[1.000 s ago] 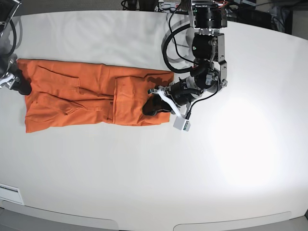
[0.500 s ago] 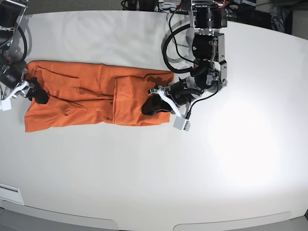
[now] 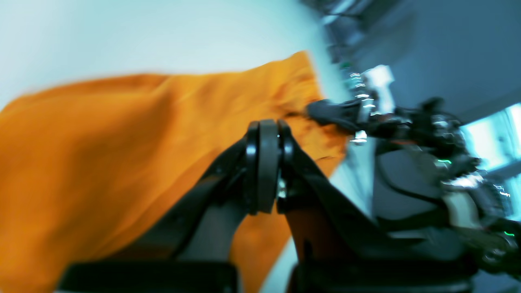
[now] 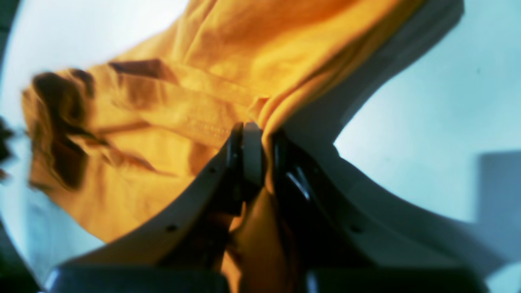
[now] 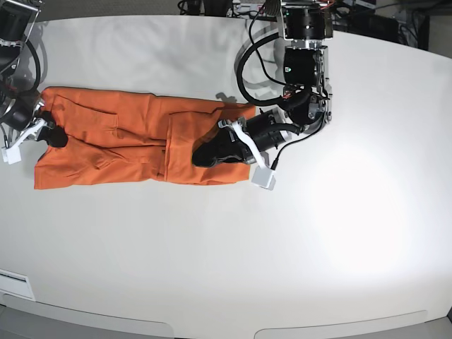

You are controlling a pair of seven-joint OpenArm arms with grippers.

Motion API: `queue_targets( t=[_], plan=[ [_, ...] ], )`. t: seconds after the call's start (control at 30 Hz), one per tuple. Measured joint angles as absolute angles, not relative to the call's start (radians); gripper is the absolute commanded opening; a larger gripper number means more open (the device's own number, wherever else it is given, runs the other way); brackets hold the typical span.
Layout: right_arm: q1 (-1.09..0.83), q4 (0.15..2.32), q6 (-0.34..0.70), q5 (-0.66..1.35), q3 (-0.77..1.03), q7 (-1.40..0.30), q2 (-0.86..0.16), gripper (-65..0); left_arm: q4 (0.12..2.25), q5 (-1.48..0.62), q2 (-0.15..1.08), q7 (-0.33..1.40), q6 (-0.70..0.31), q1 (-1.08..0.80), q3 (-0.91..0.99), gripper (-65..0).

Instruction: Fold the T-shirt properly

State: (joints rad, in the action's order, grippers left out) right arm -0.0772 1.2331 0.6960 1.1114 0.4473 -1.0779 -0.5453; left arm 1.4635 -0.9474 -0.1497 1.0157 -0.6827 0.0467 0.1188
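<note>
Jaws on both arms read as closed: the right gripper (image 4: 254, 162) is clamped on a bunched edge of the T-shirt (image 5: 134, 145), with orange cloth visibly pinched between its pads, while the left gripper (image 3: 266, 162) shows its pads pressed together, though that blurred view does not settle whether any fabric sits between them. On the table (image 5: 233, 261) the T-shirt lies as a long, already narrowed band running from 9 o'clock toward the centre, its sides apparently folded in. In the base view the right gripper (image 5: 48, 134) holds the band's end at 9 o'clock, and the left gripper (image 5: 206, 154) hovers above the opposite end, near the middle of the table. The step in hand looks like the crosswise fold, bringing one end over onto the other. That next move calls for a lift high enough to clear the layers beneath, both corners of the carried end travelling together, and a release only once the edges line up, since thin fabric will sag and wrinkle if dragged.
</note>
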Motion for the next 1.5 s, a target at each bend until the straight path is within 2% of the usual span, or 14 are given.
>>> queue_targets(
  t=[0.2,0.5,0.7,0.77,0.9,1.03,1.23,1.5],
  plan=[
    [-0.084,1.425,0.688,0.900,0.463,-1.052,-0.556,-65.0,1.536,-1.034,-0.150,1.100,-0.686,0.047,0.119,-65.0],
    [-0.089,1.791,0.574,0.662,0.480,-1.045,-0.556,-65.0,1.538,-1.015,-0.083,1.117,-0.686,0.044,0.120,-65.0],
    [-0.121,1.969,0.525,0.673,0.480,-1.047,-0.552,-65.0,1.538,-1.016,-0.035,1.119,-0.686,0.044,0.144,-65.0],
    [-0.140,2.016,0.519,0.748,0.482,-1.049,-0.538,-65.0,1.538,-1.016,-0.022,1.119,-0.686,0.044,0.162,-65.0],
    [-0.187,2.073,0.610,0.995,0.481,-1.075,-0.467,-65.0,1.538,-1.015,-0.011,1.119,-0.686,0.044,0.192,-65.0],
    [-0.204,2.082,0.679,1.140,0.480,-1.108,-0.358,-65.0,1.538,-1.017,-0.011,1.119,-0.686,0.039,0.192,-65.0],
    [-0.201,2.082,0.693,1.136,0.368,-1.108,-0.230,-65.0,1.538,-1.018,-0.010,1.119,-0.686,-0.003,0.192,-65.0],
    [-0.199,2.082,0.693,0.981,0.188,-1.095,-0.125,-65.0,1.538,-1.025,0.001,1.119,-0.686,-0.016,0.191,-65.0]
  ],
)
